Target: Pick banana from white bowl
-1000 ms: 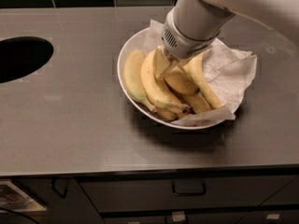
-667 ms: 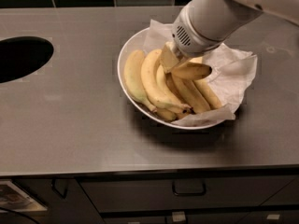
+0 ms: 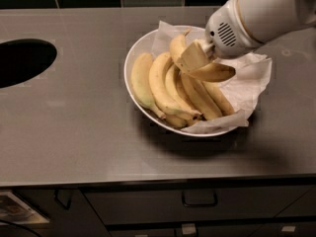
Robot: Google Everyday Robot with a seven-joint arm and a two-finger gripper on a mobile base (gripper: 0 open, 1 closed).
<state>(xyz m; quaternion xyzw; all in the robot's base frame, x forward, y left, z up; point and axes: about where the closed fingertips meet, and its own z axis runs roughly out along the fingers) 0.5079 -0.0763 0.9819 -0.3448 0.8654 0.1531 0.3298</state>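
The white bowl [image 3: 131, 63] stands on the grey counter, lined with crumpled white paper [image 3: 249, 80] and holding several long yellow bananas [image 3: 163, 88]. My gripper [image 3: 193, 59] reaches in from the upper right on a white arm. It is shut on the plump curved banana [image 3: 207, 72] and holds it lifted a little above the other bananas, over the bowl's right half. The gripper's fingers cover the middle of the banana.
A dark round hole [image 3: 22, 60] is cut in the counter [image 3: 74, 127] at the left. Dark tiles run along the back wall. Drawers with handles [image 3: 199, 200] sit below the counter's front edge.
The gripper has risen and moved right with the plump banana, lifting it off the pile. The other bananas stay in the bowl.
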